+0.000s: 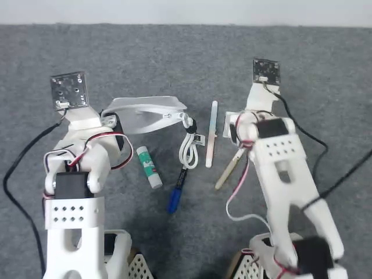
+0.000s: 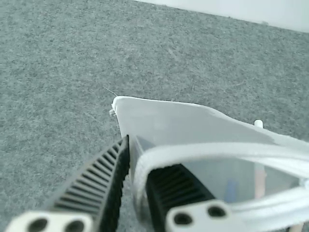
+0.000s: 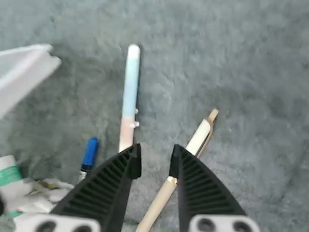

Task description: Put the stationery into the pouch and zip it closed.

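Note:
A translucent white pouch [image 1: 148, 115] is held up above the grey carpet with its mouth gaping. My left gripper [image 2: 133, 145] is shut on the pouch [image 2: 193, 130] at its rim, one finger inside and one outside. In front and to the right of the pouch lie a green-and-white glue stick [image 1: 149, 167], a blue pen [image 1: 176, 193], a coiled white cable [image 1: 188, 144], a pastel blue-and-pink pen [image 1: 211, 133] and a beige pen [image 1: 229, 170]. My right gripper [image 3: 154, 152] hovers open by a narrow gap, nothing in it, between the pastel pen [image 3: 129, 92] and the beige pen [image 3: 195, 145].
Both arm bases stand at the near edge of the table. Grey carpet stretches bare beyond the pouch and to the far right. Black cables run off each arm to the sides.

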